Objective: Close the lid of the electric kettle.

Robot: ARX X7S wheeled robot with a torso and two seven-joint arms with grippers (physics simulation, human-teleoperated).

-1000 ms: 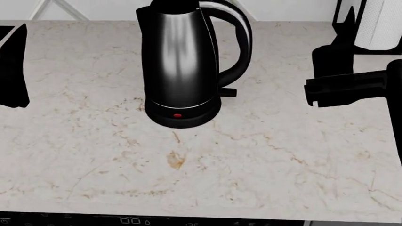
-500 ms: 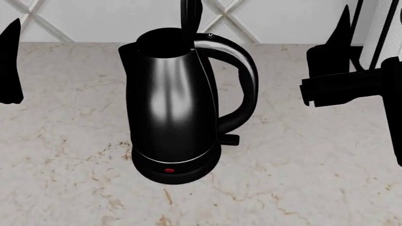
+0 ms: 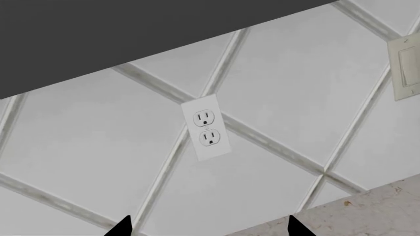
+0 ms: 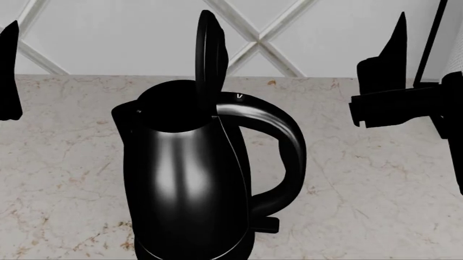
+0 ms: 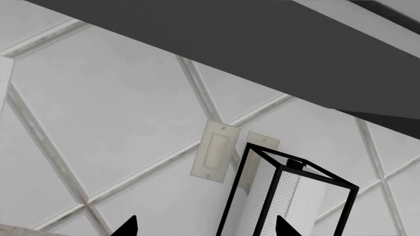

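The electric kettle (image 4: 184,189), a tall glossy black jug with a looped handle (image 4: 285,157), stands on the marble counter in the middle of the head view; its base is cut off by the picture's lower edge. Its lid (image 4: 208,51) stands upright on its hinge, edge-on, above the open top rim. My left gripper (image 3: 206,229) is open and empty, held high to the kettle's left, and shows as a black finger (image 4: 8,70). My right gripper (image 5: 204,229) is open and empty, high to the kettle's right, with a finger (image 4: 396,51) showing. Neither touches the kettle.
The marble counter (image 4: 361,184) runs back to a diamond-tiled wall (image 4: 130,38). A white paper-towel roll in a black frame (image 5: 285,201) stands at the right. A wall outlet (image 3: 206,128), light switches (image 5: 213,157) and a dark cabinet underside (image 3: 98,34) are ahead.
The head view has shifted so the kettle sits lower and larger in the picture. The upright lid has come fully into view. Both grippers stay at about the same places in the picture.
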